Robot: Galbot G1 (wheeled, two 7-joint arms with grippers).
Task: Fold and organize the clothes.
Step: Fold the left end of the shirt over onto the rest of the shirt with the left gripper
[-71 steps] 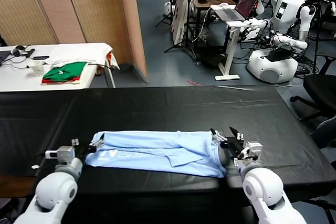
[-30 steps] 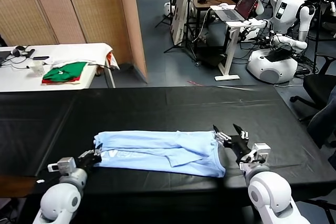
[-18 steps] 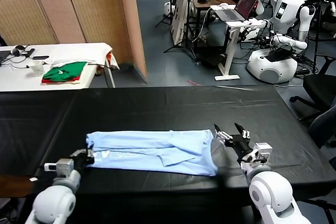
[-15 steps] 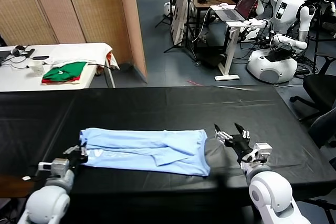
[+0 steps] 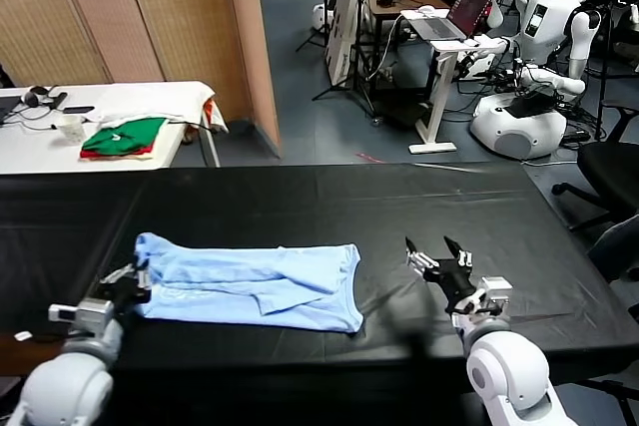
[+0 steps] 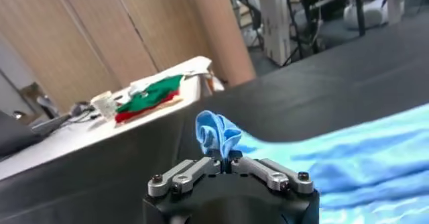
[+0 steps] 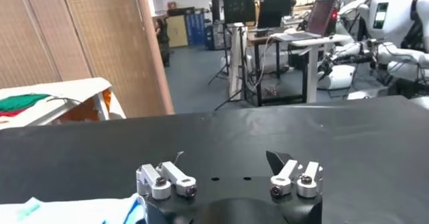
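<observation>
Left claw (image 5: 138, 273) pinches the T-shirt's (image 5: 250, 283) left end on the tabletop (image 5: 329, 197); right claw (image 5: 436, 257), spread wide, sits apart.

The head camera looks forward and down from above the near edge of the black table (image 5: 300, 197), taking in its whole width and the room beyond. Each wrist camera sits low just behind its own gripper, facing the far side. All three share the tabletop and the blue T-shirt (image 5: 250, 283) (image 6: 375, 158).
</observation>
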